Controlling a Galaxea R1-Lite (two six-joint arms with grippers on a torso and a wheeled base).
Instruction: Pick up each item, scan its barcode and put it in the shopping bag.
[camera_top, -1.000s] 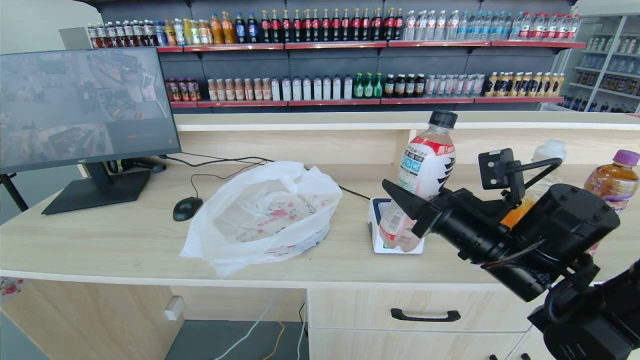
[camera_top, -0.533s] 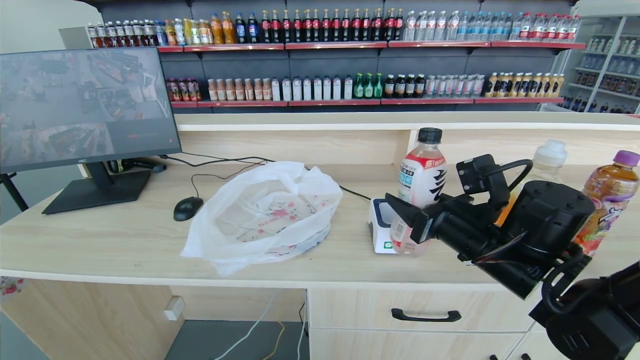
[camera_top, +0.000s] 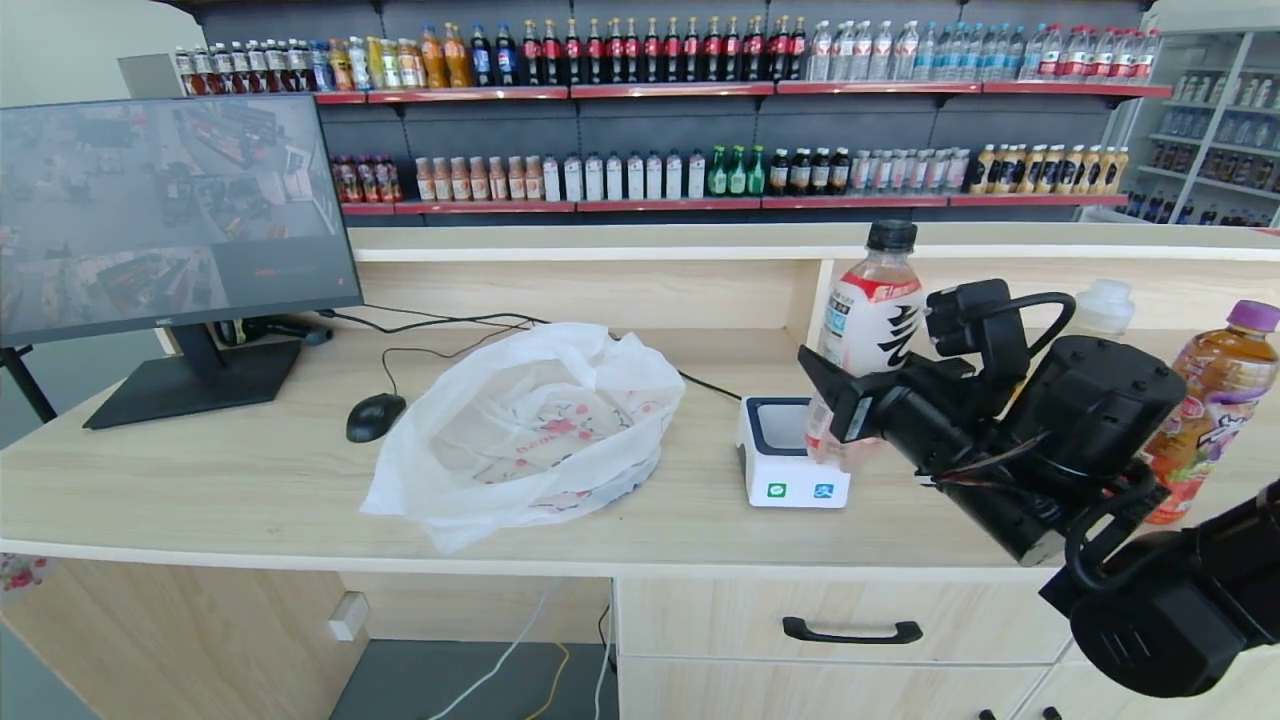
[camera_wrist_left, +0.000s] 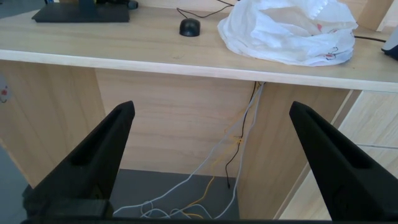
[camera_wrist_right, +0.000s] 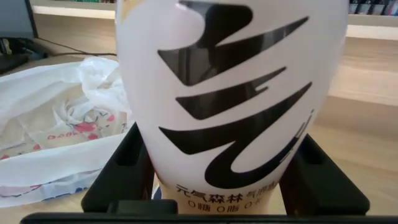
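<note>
My right gripper (camera_top: 848, 405) is shut on a clear bottle with a white label and black cap (camera_top: 862, 340), held upright just right of and above the white barcode scanner (camera_top: 785, 468) on the counter. The same bottle (camera_wrist_right: 233, 99) stands close up between the right fingers (camera_wrist_right: 118, 171) in the right wrist view. The white plastic shopping bag (camera_top: 535, 425) lies open on the counter left of the scanner, and shows at the top of the left wrist view. My left gripper (camera_wrist_left: 214, 158) hangs open below the counter front.
An orange drink bottle with a purple cap (camera_top: 1205, 405) and a white-capped bottle (camera_top: 1103, 303) stand at the counter's right. A monitor (camera_top: 165, 215) and a black mouse (camera_top: 373, 416) sit at the left. A raised ledge (camera_top: 700, 240) and drink shelves run behind.
The right gripper has carried the bottle from leaning low over the scanner to upright, higher and a little to the right. The scanner's top now shows.
</note>
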